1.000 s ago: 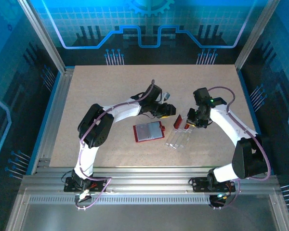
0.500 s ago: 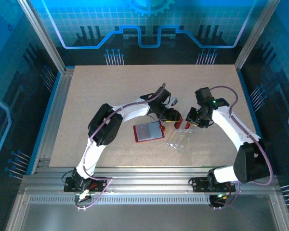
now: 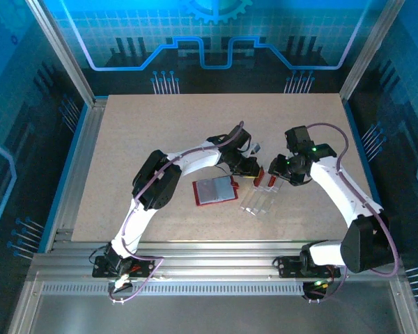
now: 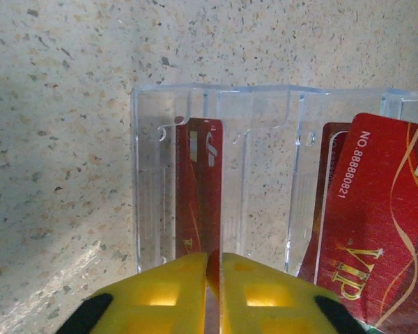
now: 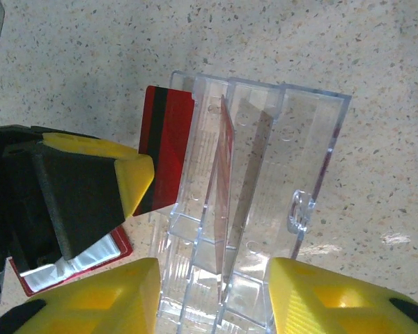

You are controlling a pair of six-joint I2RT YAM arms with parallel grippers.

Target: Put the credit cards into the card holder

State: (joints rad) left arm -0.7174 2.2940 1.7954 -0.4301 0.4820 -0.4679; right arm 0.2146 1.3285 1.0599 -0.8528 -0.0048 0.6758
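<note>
On the speckled beige tabletop (image 3: 146,132), a small red rectangular folding wallet (image 3: 215,191) lies open (pale inner face up). Just right of it, the left tool (image 4: 214,268) has its yellow fingers clamped on a thin red card (image 4: 199,191) standing edgewise in a clear, see-through plastic slotted case (image 5: 261,202). A red VIP card (image 4: 376,229) leans beside it. The right tool (image 5: 212,282) straddles the case, fingers apart.

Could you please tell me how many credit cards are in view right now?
2, possibly a third. One red card is pinched in the left end effector at the clear case; a VIP card leans to its right, a darker red sliver behind it.
</note>
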